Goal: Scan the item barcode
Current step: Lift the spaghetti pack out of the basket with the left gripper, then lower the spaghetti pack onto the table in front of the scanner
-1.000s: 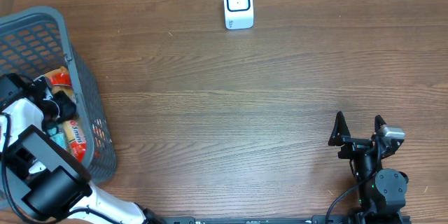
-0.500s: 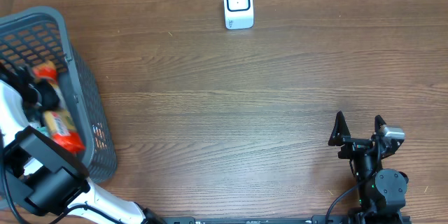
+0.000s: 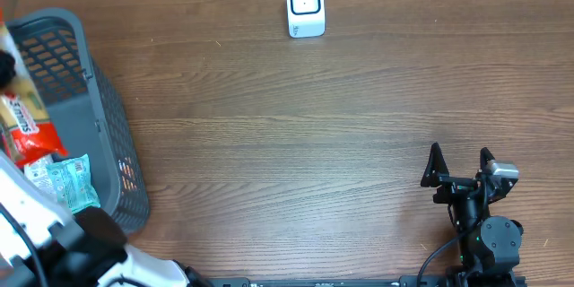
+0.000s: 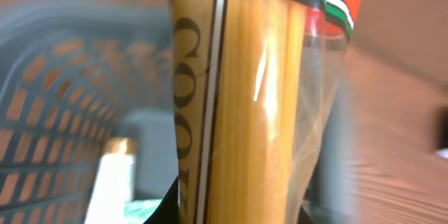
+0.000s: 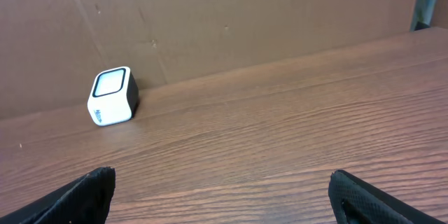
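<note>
over the basket (image 3: 56, 20) at the table's (image 3: 314, 143) left edge, the left gripper (image 4: 238, 213) pinches a spaghetti packet (image 3: 22, 121). near the front right corner, the right gripper (image 3: 460, 152) rests, fingers spread wide. the scanner (image 3: 305, 5) stands at the far edge.

**Wood-grain worktop backed by a cardboard wall.**
The worktop (image 3: 314, 117) is a dark brown wood-grain surface. Its grain runs left to right in the overhead view, and it is evenly lit with a soft sheen. Along its far edge stands a plain brown cardboard wall (image 5: 245, 14), creased by faint diagonal fold lines and marked with a few small dents. The wall meets the worktop directly. From overhead it shows only as a narrow strip along the top of the frame.
</note>
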You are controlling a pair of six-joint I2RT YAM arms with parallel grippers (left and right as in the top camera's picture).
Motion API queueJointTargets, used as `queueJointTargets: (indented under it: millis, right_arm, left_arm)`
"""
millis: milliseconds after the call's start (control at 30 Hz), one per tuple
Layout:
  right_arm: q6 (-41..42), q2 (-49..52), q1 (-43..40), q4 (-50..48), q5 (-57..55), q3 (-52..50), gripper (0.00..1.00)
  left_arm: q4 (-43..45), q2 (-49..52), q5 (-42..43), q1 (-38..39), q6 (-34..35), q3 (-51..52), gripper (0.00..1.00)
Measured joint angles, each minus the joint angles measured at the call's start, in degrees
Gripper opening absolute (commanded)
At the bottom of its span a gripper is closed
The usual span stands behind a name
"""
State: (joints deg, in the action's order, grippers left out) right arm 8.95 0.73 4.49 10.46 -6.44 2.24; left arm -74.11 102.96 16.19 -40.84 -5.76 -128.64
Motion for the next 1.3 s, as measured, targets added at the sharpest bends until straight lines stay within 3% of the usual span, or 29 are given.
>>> queueJointTargets:
  millis: [133, 333, 533, 733, 1100, 1300]
  right_arm:
    - [-0.02, 0.00, 0.00, -0.02, 0.02, 0.00, 1.00]
    - [0.00, 0.00, 0.00, 0.04, 0.00, 0.00, 1.00]
    - [-0.02, 0.00, 0.00, 0.00, 0.00, 0.00, 1.00]
    - [0.00, 0.00, 0.00, 0.00, 0.00, 0.00, 1.00]
    - [0.00, 0.00, 0.00, -0.02, 0.02, 0.00, 1.00]
    - [-0.04, 0.00, 0.00, -0.02, 0.02, 0.00, 1.00]
  left_arm:
    - [-0.61, -7.04, 3.10, 6.99, 1.36, -1.44, 0.04]
    - [-3.06, -12.39, 3.56, 26.56, 6.32, -2.34, 0.04]
    - [-3.06, -9.11, -3.28, 44.48, 13.62, 0.26, 0.04]
    - [-1.18, 1.42, -9.33, 59.06, 21.70, 6.80, 0.04]
    - [0.50, 21.81, -11.85, 71.87, 38.84, 11.52, 0.04]
    - [0.63, 29.22, -12.35, 75.28, 43.12, 11.69, 0.04]
